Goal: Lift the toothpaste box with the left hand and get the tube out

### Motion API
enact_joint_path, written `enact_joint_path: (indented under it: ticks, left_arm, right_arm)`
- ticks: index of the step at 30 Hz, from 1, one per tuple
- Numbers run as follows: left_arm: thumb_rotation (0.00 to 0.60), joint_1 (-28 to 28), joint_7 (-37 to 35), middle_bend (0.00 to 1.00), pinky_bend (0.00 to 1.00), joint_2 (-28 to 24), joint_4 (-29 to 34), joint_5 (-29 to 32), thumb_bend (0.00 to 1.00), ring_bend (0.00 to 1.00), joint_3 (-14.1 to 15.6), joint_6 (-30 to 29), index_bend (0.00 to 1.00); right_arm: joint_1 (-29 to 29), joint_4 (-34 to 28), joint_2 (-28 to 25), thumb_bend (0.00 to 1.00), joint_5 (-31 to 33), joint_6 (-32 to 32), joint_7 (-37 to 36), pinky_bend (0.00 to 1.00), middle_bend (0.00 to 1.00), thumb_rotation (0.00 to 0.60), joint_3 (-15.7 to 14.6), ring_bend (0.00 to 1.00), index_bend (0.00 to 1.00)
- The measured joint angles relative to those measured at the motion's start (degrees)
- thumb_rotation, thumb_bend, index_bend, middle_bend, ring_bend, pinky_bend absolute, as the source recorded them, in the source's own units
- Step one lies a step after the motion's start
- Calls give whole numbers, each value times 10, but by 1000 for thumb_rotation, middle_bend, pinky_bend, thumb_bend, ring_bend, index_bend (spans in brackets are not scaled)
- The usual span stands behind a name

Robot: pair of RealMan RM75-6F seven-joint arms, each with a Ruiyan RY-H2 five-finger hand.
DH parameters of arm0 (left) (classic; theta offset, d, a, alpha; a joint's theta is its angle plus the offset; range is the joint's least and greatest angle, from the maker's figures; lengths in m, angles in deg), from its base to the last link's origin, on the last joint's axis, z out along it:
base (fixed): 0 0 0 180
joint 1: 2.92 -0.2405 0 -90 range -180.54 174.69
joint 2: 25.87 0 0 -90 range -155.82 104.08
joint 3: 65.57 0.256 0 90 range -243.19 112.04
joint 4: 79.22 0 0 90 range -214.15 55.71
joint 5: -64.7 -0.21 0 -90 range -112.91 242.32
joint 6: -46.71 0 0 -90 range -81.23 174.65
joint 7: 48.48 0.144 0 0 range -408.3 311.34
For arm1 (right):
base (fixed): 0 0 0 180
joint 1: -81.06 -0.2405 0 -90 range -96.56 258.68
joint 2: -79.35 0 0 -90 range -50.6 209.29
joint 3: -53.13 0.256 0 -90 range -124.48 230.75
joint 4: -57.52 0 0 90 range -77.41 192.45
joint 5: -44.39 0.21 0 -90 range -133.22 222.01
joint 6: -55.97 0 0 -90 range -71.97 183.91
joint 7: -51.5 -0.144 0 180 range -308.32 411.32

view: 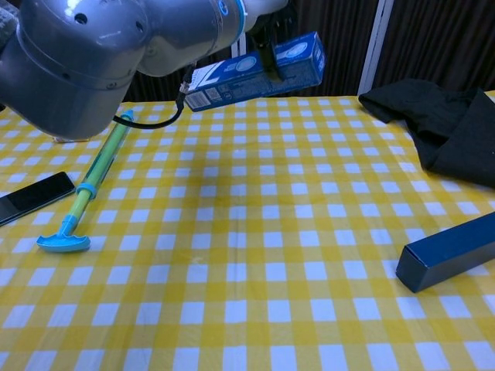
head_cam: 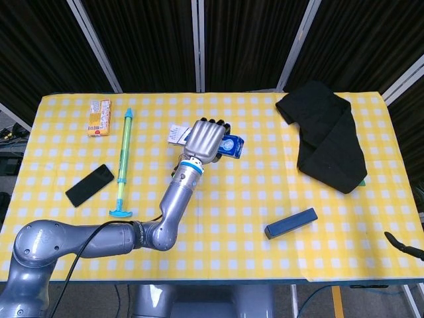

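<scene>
A: Taking the toothpaste box [head_cam: 225, 144] as the marker and going left to right, what lies out to its left?

B: A snack packet [head_cam: 99, 117] far out at the back, a black phone [head_cam: 89, 185] nearer the front, then a green-and-blue pump toy [head_cam: 123, 159] lying lengthwise on the checked table [head_cam: 252, 199].

A: And the box itself?

B: Off the table, up in the air. The left hand [head_cam: 206, 140] has its fingers wrapped over the top of it, gripping it across the middle, so both ends stick out. My guess is that leaves an end flap free for pulling the tube out. No tube shows yet.

A: To the right of the box?

B: A dark blue box [view: 452, 251] lies on the table toward the front, and a heap of black cloth [head_cam: 326, 136] sits at the back. Both are well apart from the lifted box, so nothing crowds it.

A: The right hand?

B: Only a dark tip shows at the far right edge [head_cam: 403, 242]; I cannot tell how its fingers lie.
</scene>
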Motion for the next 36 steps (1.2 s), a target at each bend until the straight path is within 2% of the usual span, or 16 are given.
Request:
enact_joint_path:
  ticks: [8, 27, 31, 36]
  left_arm:
    - [600, -8, -14, 330, 333, -22, 67, 14, 470, 357, -32, -28, 512]
    - [600, -11, -24, 330, 333, -68, 163, 3, 463, 357, -48, -59, 512]
    - [600, -13, -15, 330, 333, -82, 187, 7, 463, 357, -41, -62, 512]
    - [600, -13, 29, 330, 333, -102, 210, 38, 463, 357, -14, -63, 508]
  right_arm:
    - [2, 1, -2, 72, 0, 3, -5, 0, 0, 600, 1, 0, 71]
    - [5, -4, -6, 72, -6, 12, -9, 0, 0, 600, 1, 0, 71]
    - [5, -6, -6, 72, -7, 12, -6, 0, 0, 600, 0, 0, 71]
    - [5, -8, -6, 72, -11, 13, -1, 0, 0, 600, -2, 0, 71]
